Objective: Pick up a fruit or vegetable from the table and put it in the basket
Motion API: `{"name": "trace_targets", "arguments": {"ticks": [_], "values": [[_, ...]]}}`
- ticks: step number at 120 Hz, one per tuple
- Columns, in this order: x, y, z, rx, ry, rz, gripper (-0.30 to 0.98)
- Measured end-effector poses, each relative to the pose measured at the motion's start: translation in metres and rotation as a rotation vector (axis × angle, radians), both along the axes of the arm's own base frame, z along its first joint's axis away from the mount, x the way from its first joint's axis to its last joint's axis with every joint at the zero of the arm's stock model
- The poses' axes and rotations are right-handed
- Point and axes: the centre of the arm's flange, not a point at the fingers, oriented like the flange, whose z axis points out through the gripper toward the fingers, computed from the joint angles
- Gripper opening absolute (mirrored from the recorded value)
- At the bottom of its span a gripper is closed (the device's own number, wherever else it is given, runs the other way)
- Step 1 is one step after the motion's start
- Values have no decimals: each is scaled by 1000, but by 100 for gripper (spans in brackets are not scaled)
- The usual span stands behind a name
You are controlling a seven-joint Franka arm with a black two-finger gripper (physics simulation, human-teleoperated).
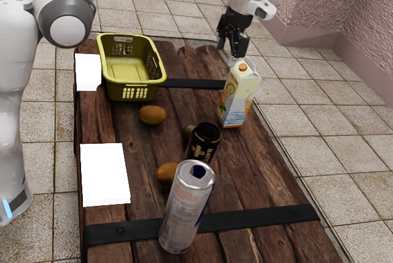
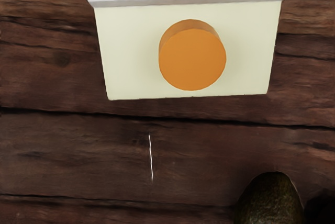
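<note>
Gripper released, empty, above table; exterior-view clock face: juice carton at gripper's 6 o'clock; basket at 9 o'clock; brown fruit at basket's 5 o'clock.

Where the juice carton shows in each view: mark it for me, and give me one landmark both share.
Exterior view: the juice carton stands near the table edge on the exterior view's right, beyond the black can.
Wrist view: seen from above, its pale top and orange cap show, across planks from a dark fruit.
Shared landmark: that dark fruit, apparently the one partly behind the can.
</note>
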Motion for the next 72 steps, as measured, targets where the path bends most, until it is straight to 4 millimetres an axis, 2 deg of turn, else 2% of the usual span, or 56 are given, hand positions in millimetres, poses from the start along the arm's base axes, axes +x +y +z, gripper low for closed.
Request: {"name": "trace_targets", "arguments": {"ticks": [41, 53, 56, 59, 72], "values": [[0, 2, 8, 3, -49, 10, 69], [-10, -20, 31, -1, -81, -22, 69], [-11, -32, 33, -5, -82, -43, 69], [-10, -52, 34, -9, -82, -80, 69], [-21, -188, 25, -39, -64, -311, 68]]}}
